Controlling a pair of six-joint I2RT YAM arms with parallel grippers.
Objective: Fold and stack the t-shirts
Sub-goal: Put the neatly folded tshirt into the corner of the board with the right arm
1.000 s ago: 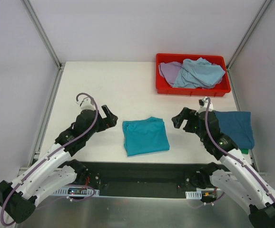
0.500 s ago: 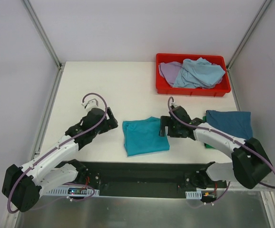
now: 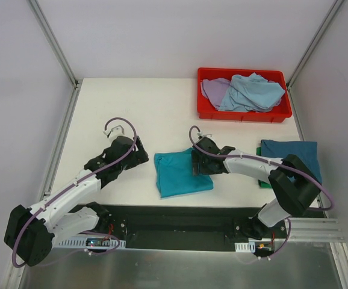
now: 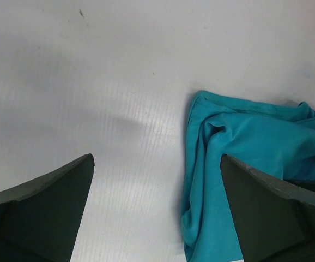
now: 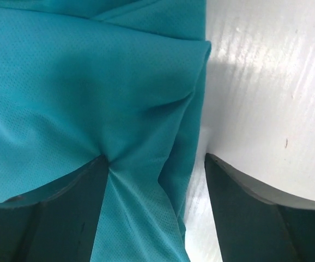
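Top camera: the teal shirt [image 3: 183, 173] lies folded mid-table [image 3: 132, 108]. The right gripper [image 3: 198, 164] is down on its right edge, and the left gripper [image 3: 139, 154] sits just off its left edge, not touching. A red bin [image 3: 244, 114] at the back holds crumpled shirts [image 3: 252, 90], and a dark blue folded shirt [image 3: 294, 158] sits far right. Left wrist cam: fingers [image 4: 48, 207] spread wide over bare table, with the teal shirt ahead to the right. Right wrist cam: fingers [image 5: 54, 213] spread too, straddling the shirt's edge, one bunching fabric and the other on table.
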